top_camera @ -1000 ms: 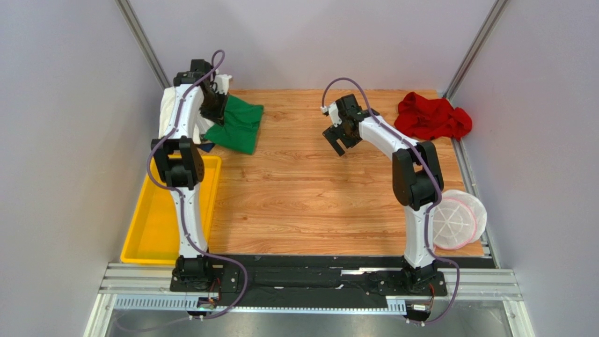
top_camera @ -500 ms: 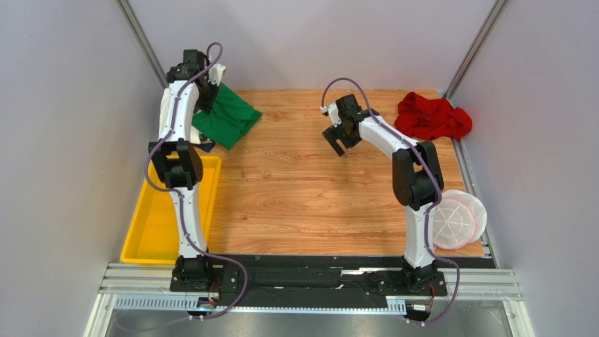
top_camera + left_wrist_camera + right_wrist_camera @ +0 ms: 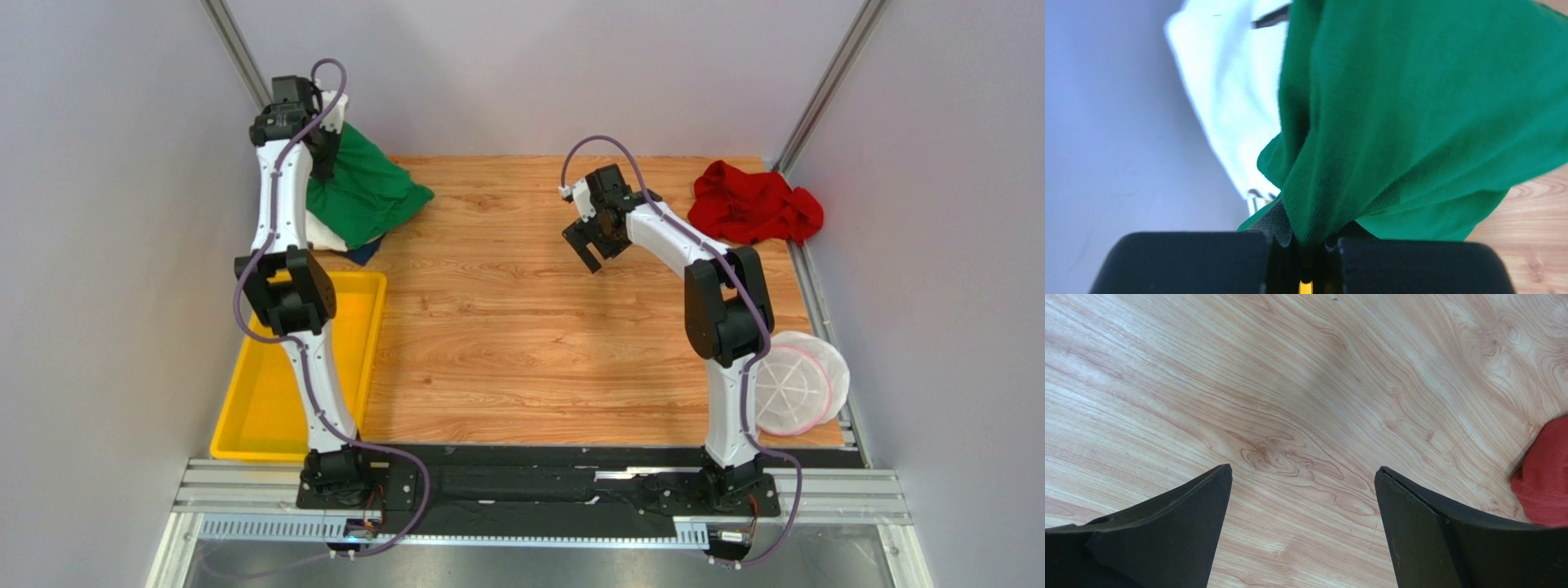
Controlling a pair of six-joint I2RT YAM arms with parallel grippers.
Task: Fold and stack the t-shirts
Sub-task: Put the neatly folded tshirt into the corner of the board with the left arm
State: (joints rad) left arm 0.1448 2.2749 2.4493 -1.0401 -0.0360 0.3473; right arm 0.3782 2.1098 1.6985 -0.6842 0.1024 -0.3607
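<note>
Beyond the yellow tray [image 3: 239,423], our left claw [image 3: 1303,245] pinches the green t-shirt [image 3: 362,196], which hangs over the white t-shirt [image 3: 1223,92]; well right of the tray our right claw [image 3: 1303,478] gapes empty, the red t-shirt [image 3: 754,202] farther right, nearest it.

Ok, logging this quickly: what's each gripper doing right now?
Left gripper: shut on the green shirt.
Right gripper: open, holding nothing.
</note>
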